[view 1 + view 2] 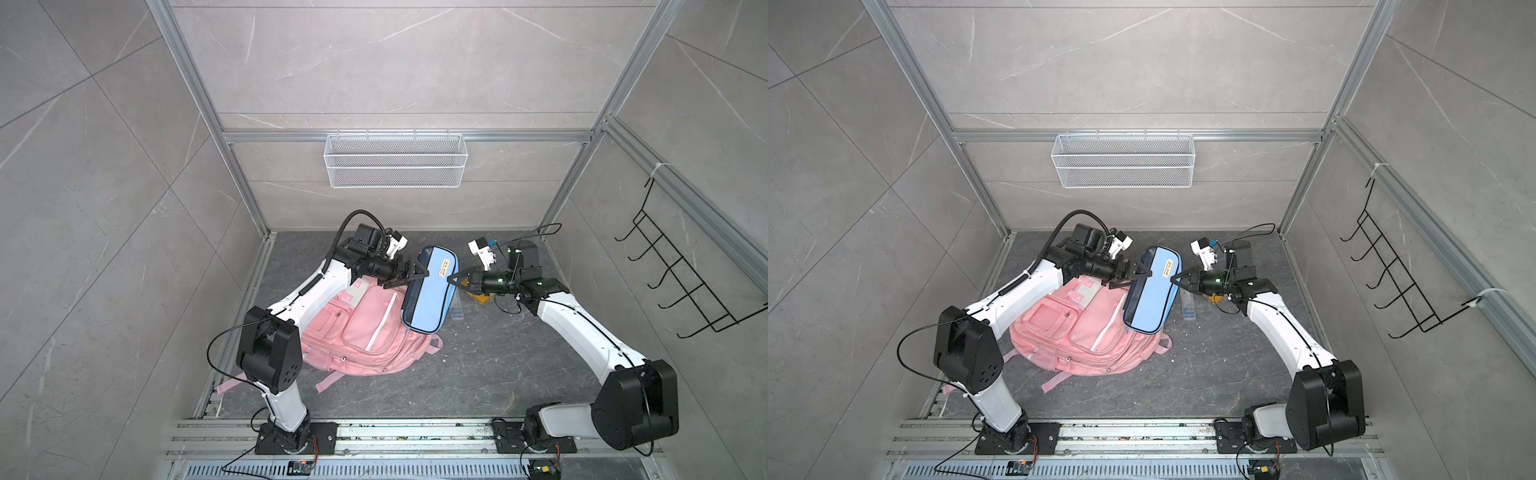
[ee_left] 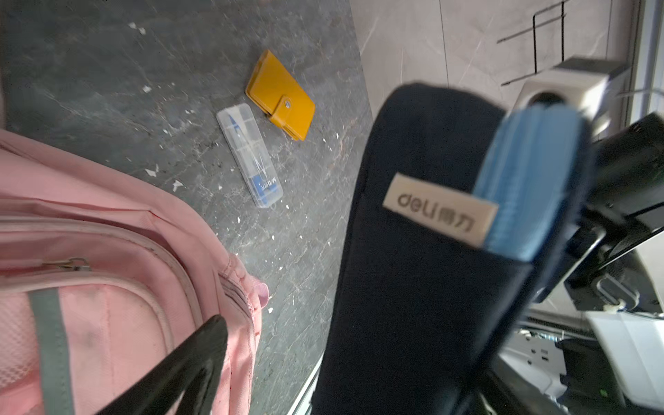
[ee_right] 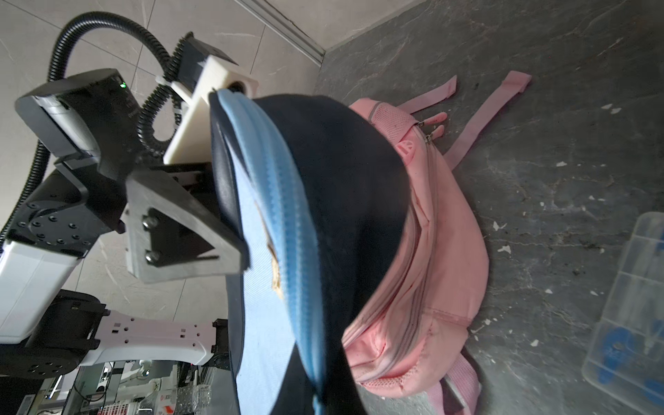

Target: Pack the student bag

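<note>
Right wrist view shows a black finger laid against the light blue face of the pencil case; it belongs to the left gripper. In both top views this gripper's jaws are spread wide, one over the blue face and one down by the navy edge, so that edge sits between them. Whether both fingers press on it cannot be told. From the opposite side the right gripper is pinched tight on the case's other long edge and holds it. The case hangs tilted between the two arms, clear of the floor, with its lower end over the student bag. In the left wrist view its navy side carries a grey "deli" label.

The student bag lies flat on the dark stone floor, partly under the left arm, its pink straps trailing out towards the arm bases. Beyond it, below the right gripper, a clear plastic box and a yellow wallet lie just beside each other on the floor. A white wire basket hangs on the back wall and a black hook rack on the right one.
</note>
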`<state>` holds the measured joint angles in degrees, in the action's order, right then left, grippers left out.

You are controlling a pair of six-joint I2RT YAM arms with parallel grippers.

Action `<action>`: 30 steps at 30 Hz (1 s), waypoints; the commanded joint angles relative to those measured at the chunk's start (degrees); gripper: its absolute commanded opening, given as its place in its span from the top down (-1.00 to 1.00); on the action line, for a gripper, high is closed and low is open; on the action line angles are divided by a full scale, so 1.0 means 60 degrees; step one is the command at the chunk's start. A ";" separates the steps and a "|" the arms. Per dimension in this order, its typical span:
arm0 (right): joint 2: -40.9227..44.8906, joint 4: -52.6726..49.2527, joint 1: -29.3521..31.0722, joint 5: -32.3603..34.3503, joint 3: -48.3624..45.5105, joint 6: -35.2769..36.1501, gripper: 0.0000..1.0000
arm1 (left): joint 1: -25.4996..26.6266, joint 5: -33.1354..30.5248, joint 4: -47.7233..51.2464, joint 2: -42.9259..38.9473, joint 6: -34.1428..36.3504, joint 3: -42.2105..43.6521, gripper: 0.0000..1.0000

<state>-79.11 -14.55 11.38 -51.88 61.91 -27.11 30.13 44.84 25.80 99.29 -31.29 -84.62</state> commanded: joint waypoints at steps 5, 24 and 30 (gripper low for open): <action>-0.0312 -0.0149 0.0096 -0.0578 0.0737 0.0329 1.00 | 0.0132 0.0454 -0.1918 -0.1025 -0.1004 0.0806 0.09; 0.1443 0.2695 0.1020 0.0347 -0.1926 -0.3193 -0.92 | 0.0129 0.0042 -0.5252 -0.1987 -0.3652 0.2040 1.00; 0.0957 0.3312 0.1390 0.0100 -0.1859 -0.3375 -0.39 | 0.0121 0.0107 -0.5414 -0.1943 -0.3801 0.2102 1.00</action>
<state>-72.99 -0.01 18.92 -50.41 50.41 -45.36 31.09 44.53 -2.02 90.19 -52.49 -71.64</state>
